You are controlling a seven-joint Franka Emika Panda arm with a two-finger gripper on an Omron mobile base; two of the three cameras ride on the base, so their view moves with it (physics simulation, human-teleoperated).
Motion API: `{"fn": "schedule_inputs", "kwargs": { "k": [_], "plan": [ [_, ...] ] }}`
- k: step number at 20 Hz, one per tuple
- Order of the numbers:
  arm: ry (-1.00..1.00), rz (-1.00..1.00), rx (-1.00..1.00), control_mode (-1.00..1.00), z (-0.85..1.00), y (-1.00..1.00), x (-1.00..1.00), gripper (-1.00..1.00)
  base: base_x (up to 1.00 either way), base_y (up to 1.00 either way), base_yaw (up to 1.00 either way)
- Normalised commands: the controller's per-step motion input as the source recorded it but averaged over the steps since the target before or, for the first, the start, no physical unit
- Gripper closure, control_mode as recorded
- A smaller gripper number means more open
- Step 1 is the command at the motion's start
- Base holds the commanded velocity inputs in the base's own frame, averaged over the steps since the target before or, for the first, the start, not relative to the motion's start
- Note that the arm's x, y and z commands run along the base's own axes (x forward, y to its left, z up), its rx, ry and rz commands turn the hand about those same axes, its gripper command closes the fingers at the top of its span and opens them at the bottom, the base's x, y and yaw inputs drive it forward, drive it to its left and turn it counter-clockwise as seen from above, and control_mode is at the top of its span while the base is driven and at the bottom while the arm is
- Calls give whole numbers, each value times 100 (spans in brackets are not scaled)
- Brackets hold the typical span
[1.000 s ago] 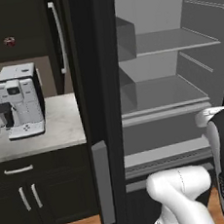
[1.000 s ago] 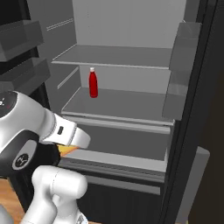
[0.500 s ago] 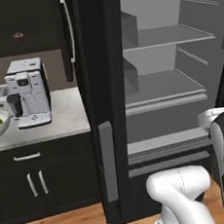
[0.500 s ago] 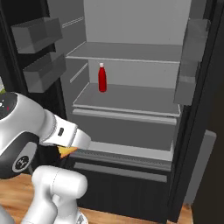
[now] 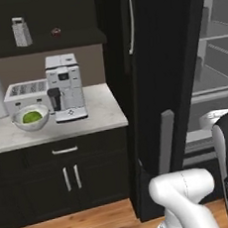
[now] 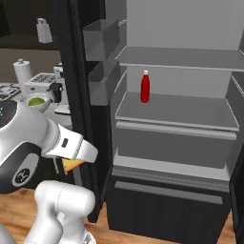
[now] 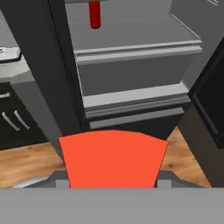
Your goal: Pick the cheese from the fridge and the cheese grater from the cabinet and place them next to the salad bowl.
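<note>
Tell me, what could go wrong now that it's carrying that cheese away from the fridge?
The cheese sits in the claw with much of the wedge sticking out, so it might slip on the way. The fridge door stands open beside the arm and could be clipped. The counter near the salad bowl is crowded by the coffee machine and toaster, leaving little room to set it down.

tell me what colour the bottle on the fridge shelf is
Red; the bottle shows best in the right base view.
</note>
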Motion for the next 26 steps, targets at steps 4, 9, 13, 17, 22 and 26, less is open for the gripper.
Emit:
{"fn": "schedule_inputs", "kwargs": {
  "k": [4,9,13,17,22,26],
  "plan": [
    [0,0,0,100,0,0,0,100,-34,61,0],
    [0,0,0,100,0,0,0,100,-6,91,0],
    [0,0,0,100,0,0,0,100,-5,89,0],
    [0,0,0,100,0,0,0,100,-1,84,0],
    [0,0,0,100,0,0,0,100,10,39,5],
    [0,0,0,100,0,0,0,100,43,20,18]
  ]
}}
